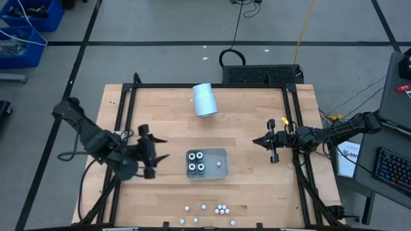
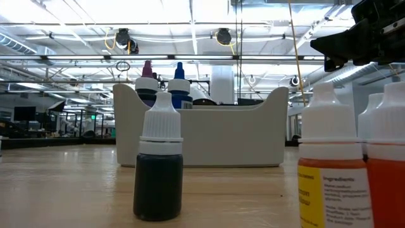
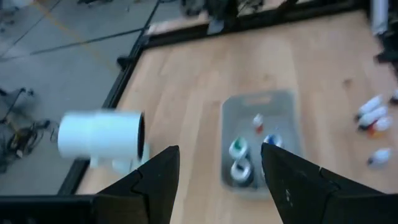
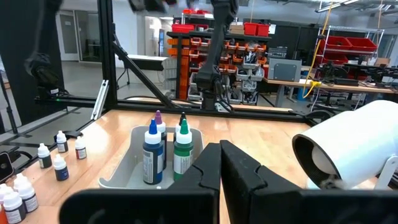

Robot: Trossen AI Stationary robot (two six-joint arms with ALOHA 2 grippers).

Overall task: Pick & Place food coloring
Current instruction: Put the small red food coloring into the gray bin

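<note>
- Roughly speaking, the job looks to me under halfway: the grey tray (image 1: 207,163) at the middle of the worktop (image 1: 244,128) already holds four upright food coloring bottles (image 1: 196,162), clustered toward its nine o'clock side, plus one small white thing at three o'clock that I take for a fifth bottle standing up.
- Still loose, down at six o'clock along the near edge, I count about ten small white-capped bottles (image 1: 221,209), some bunched, some apart.
- One pale-blue cylinder (image 1: 205,100) lies on its side toward twelve o'clock.
- At nine o'clock of the tray, the left tool (image 1: 156,149) hovers with its fingers spread and nothing between them.
- At three o'clock, well apart from the tray, the right tool (image 1: 258,140) waits, fingers pressed together on nothing.
</note>
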